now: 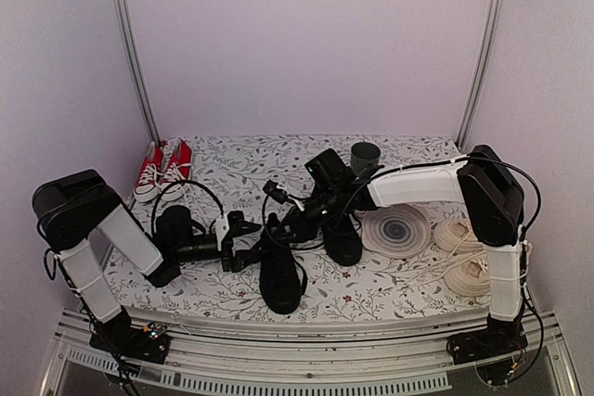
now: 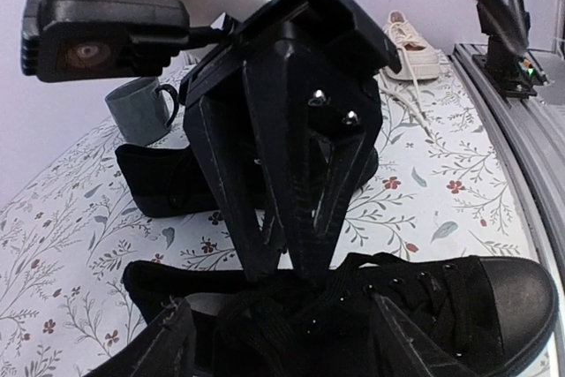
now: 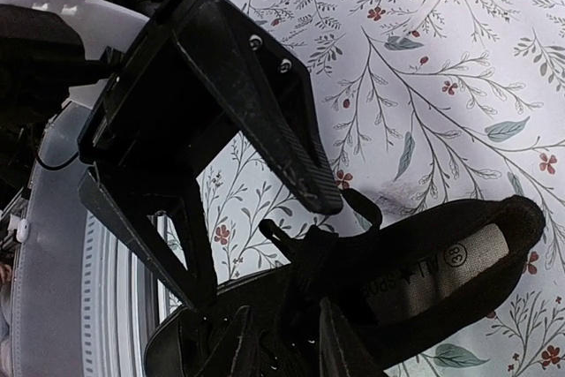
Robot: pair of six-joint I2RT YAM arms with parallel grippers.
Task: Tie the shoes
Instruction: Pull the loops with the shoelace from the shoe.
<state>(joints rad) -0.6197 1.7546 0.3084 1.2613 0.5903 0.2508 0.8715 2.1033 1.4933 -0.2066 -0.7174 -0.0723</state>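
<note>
Black left gripper (image 1: pixel 249 240) and right gripper (image 1: pixel 283 222), left spread, right nearly closed, flank near shoe (image 1: pixel 278 275).

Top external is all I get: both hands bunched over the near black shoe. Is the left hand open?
Observer: Yes. In the left wrist view, the left hand has its fingers spread wide, either side of the near black shoe.
Operator: Right hand gripping a lace?
Observer: Can't tell. The right hand points down at the laces, fingertips nearly meeting; contact is lost, black on black.
Operator: Any bow yet?
Observer: None visible. The right wrist view shows loose lace loops beside the shoe's opening.
</note>
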